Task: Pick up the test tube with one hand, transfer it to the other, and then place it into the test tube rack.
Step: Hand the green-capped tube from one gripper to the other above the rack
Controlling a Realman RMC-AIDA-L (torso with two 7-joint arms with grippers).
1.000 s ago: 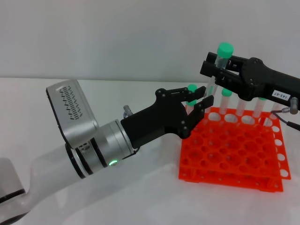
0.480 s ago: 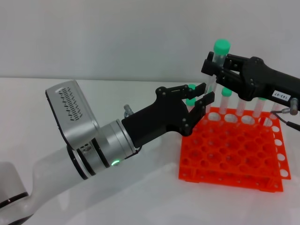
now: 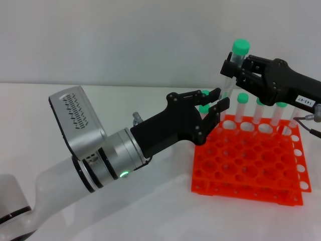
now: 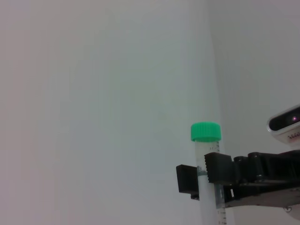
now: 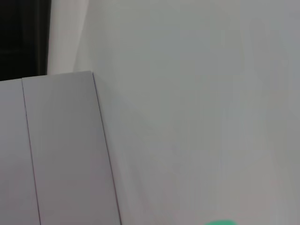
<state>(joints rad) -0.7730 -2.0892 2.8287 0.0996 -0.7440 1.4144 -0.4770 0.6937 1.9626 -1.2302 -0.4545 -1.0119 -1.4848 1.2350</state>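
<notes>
The test tube (image 3: 231, 70), clear with a green cap, stands upright in my right gripper (image 3: 230, 71), the black one with the white label, high above the back left corner of the orange test tube rack (image 3: 246, 168). My left gripper (image 3: 219, 99), on the arm with the green ring, is nearly closed on the tube's lower end. The left wrist view shows the tube (image 4: 205, 154) clamped in the right gripper (image 4: 202, 178). A sliver of green cap (image 5: 220, 222) shows in the right wrist view.
Several other green-capped tubes (image 3: 241, 110) stand in the rack's back row, one partly hidden behind my left fingers. The rack sits on a white table (image 3: 150, 211) before a white wall.
My right gripper has closed on the tube. The left gripper rose a little at first, then stayed still and nearly closed.
</notes>
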